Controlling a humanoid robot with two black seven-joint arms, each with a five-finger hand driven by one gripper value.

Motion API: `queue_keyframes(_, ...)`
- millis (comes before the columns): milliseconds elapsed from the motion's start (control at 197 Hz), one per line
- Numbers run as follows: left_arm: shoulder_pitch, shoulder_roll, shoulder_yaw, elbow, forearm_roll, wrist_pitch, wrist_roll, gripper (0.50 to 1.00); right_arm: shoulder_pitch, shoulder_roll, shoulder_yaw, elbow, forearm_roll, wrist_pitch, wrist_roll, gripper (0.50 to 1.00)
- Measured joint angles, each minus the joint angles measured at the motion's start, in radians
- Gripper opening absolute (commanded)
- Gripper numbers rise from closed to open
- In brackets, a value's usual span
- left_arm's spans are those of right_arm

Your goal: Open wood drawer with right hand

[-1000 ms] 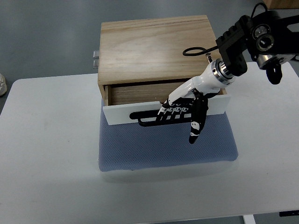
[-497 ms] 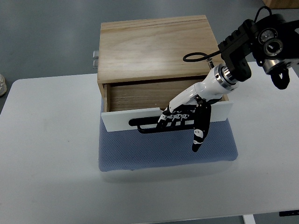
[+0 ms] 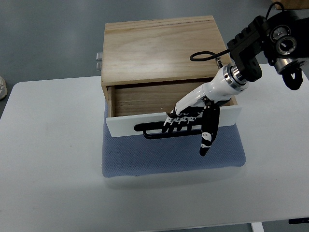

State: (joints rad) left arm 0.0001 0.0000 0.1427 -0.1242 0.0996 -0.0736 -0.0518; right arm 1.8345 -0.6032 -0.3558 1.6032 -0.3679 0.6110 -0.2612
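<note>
**Right hand hooked on the drawer handle, drawer partly out**

Nearest you, the white table (image 3: 53, 193) runs across the bottom of the view, bare at the front. On it lies a blue-grey mat (image 3: 145, 157), and its front edge sits just ahead of the drawer.

Moving up, you meet the white drawer front (image 3: 123, 124), standing over the mat and angled a little, its left end nearer you than its right. Across it runs a black bar handle (image 3: 147, 129). Your right hand (image 3: 190, 121) is on that handle: the fingers (image 3: 179, 121) are hooked behind the bar, not gripping it, knuckles in a row along the top. The black-and-white thumb (image 3: 206, 137) points down, away from the bar, hanging over the mat without touching the handle.

Behind the front panel, you can see the gap where the wood drawer (image 3: 145, 99) has come out of its box, its wooden interior showing in shadow. The white forearm climbs up and right from the hand to the black wrist joint and arm (image 3: 260, 41), which enters from the right edge.

Farthest back, the wooden cabinet (image 3: 159, 48) sits with its pale top in full view, a small metal hinge (image 3: 99, 60) showing at its left rear side.
</note>
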Motion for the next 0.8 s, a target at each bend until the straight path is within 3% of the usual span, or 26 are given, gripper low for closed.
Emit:
queue_keyframes(624,0.000,0.000,0.000,0.000,0.000,0.000,0.000,1.000,0.005,-0.044,0.073,-0.012,0.048,0.000,0.004,0.940)
queue_keyframes(802,0.000,0.000,0.000,0.000,0.000,0.000,0.000,1.000,0.003,-0.073,0.147,-0.061,0.132,0.000,0.004,0.940)
